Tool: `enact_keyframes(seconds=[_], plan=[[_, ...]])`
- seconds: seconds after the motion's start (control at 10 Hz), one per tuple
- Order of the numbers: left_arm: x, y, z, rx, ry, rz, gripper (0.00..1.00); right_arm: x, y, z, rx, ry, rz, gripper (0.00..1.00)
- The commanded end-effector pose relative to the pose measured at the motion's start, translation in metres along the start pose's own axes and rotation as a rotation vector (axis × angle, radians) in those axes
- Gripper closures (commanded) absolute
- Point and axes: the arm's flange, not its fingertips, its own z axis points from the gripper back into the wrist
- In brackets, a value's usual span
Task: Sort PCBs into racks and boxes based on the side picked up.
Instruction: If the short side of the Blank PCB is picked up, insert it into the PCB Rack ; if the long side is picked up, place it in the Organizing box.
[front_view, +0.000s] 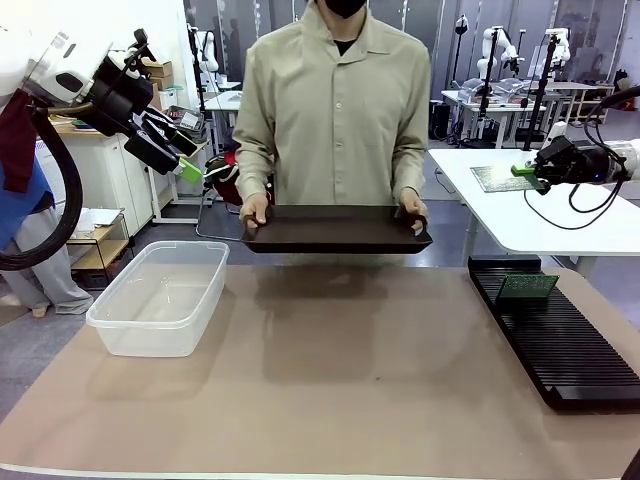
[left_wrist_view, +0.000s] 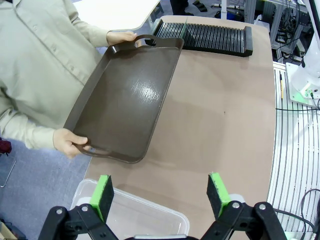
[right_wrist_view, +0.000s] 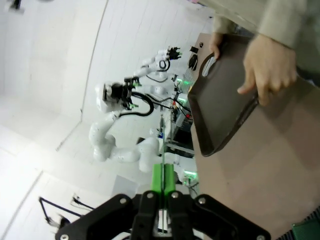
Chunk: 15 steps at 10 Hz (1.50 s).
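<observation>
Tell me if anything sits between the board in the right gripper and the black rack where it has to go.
Nothing visible does. The right gripper holds the board out beyond the rack, with open air between. One board already stands near the rack's far end; its other slots look free.

the front view looks level across the bench (front_view: 330, 380) at the person holding the dark tray (front_view: 337, 230). the left wrist view looks steeply down from high above onto the same tray and the black rack (left_wrist_view: 210, 37). the right wrist view, rolled sideways, sees the tray at a slant from nearby.
</observation>
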Motion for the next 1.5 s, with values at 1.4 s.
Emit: enact_keyframes(seconds=[1.4], plan=[[-0.002,0.000,-0.001,-0.011,-0.016,-0.006,0.00,-0.147,0.082,0.036,-0.407,0.185,0.972,0.98]])
